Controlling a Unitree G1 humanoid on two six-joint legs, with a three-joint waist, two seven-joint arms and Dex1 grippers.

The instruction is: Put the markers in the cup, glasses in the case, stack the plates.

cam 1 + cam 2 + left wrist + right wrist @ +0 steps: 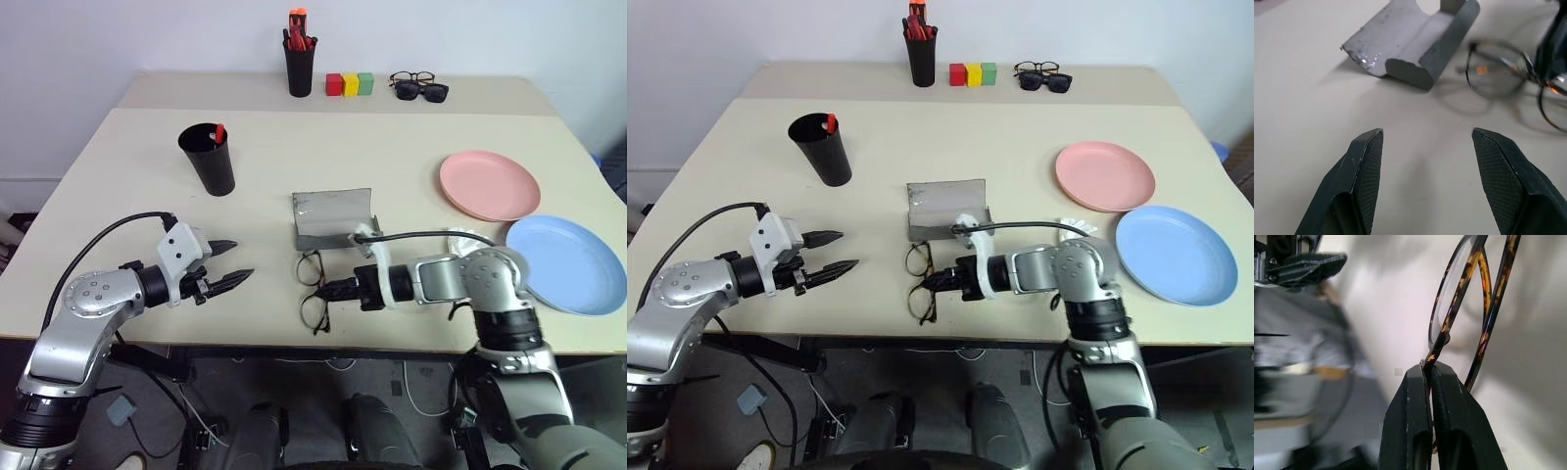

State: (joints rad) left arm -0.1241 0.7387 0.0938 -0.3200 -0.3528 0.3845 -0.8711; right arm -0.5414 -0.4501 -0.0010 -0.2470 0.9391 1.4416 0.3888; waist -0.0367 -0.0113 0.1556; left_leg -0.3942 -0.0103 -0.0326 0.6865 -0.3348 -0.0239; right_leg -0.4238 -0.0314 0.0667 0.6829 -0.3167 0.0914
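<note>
The clear-lensed, dark-framed glasses point(313, 290) are near the table's front edge, just in front of the open grey case point(333, 217). My right gripper point(331, 291) is shut on their frame near the bridge, and the right wrist view shows the fingers point(1418, 396) pinching the rim of the glasses point(1457, 298). To the left of the glasses my left gripper point(240, 260) is open and empty. It points toward the case point(1415, 39) and the glasses point(1498, 73). The black cup point(208, 159) holds a red-capped marker point(219, 132). At the right lie the pink plate point(489, 184) and the blue plate point(566, 262), side by side.
At the table's back stand a black pen holder point(300, 61) with red pens, three coloured blocks point(350, 84), and sunglasses point(423, 88) with another pair. Something white and crumpled point(468, 238) lies by my right forearm, next to the blue plate.
</note>
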